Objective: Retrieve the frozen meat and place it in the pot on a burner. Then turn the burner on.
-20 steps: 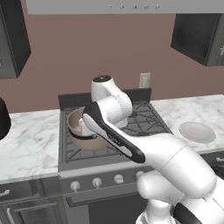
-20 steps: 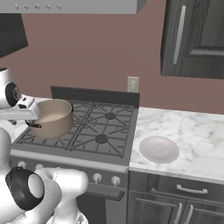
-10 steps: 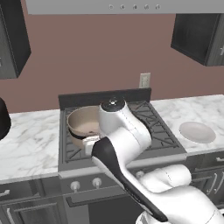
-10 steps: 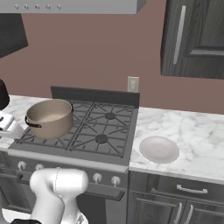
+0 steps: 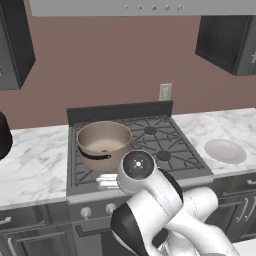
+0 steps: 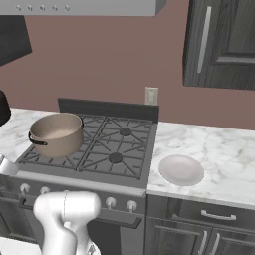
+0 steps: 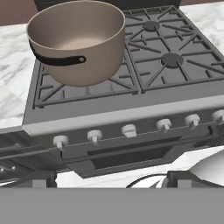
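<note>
Sitting on the near-left burner of the stove (image 5: 150, 145) in the left base view, the pot (image 5: 104, 144) is showing a small red-pink bit of the frozen meat (image 5: 104, 150) on its floor. Its dark handle band is facing the near edge. The white arm is folding low in front of the stove, covering part of the knob row. A pale plate (image 5: 225, 150) is resting on the marble bench (image 5: 30, 160) right of the stove, well apart from the pot.

Right base view: the pot (image 6: 56, 133) is standing on the near-left grate, plate (image 6: 181, 169) lying on the right bench (image 6: 224, 159) just beside the stove (image 6: 114, 149). Knobs (image 6: 110, 202) are lining the stove front.

Hand view: the camera is looking at the stove front from above. The pincer (image 7: 109, 178) is standing wide, fingertips (image 7: 43, 177) far apart, holding nothing. The pot (image 7: 78, 41) is sitting above the knob row (image 7: 129, 130), its interior floor mostly hidden by the wall, so the meat cannot be seen here.
</note>
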